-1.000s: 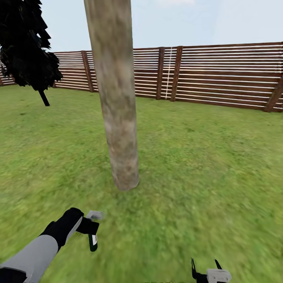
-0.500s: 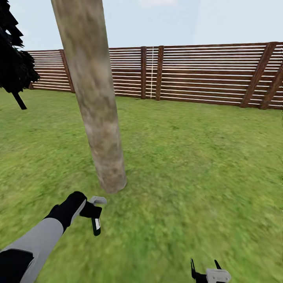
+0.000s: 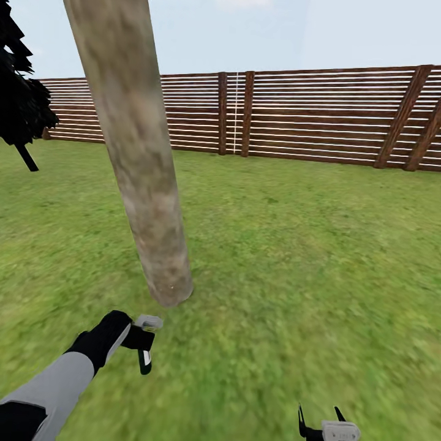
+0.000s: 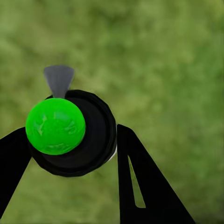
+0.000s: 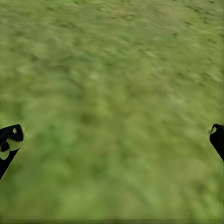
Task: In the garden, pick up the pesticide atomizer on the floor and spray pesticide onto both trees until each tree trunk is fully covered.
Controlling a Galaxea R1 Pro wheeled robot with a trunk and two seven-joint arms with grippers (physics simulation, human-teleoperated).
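Fence, dark tree and sky beyond the grass

We see a brown horizontal-slat wooden fence (image 3: 318, 116) running across the far side, with upright posts and two slanted braces toward its right end. A thin-stemmed tree with dark, near-black foliage (image 3: 18, 92) stands at the far left, in front of the fence, its stem leaning. Above the fence we see a pale blue sky (image 3: 275, 33) with a faint white patch near the top.

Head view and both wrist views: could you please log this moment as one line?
left gripper: shut on pesticide atomizer | right gripper: open over lawn | tree trunk: ahead, tiny white speck of pesticide near its base
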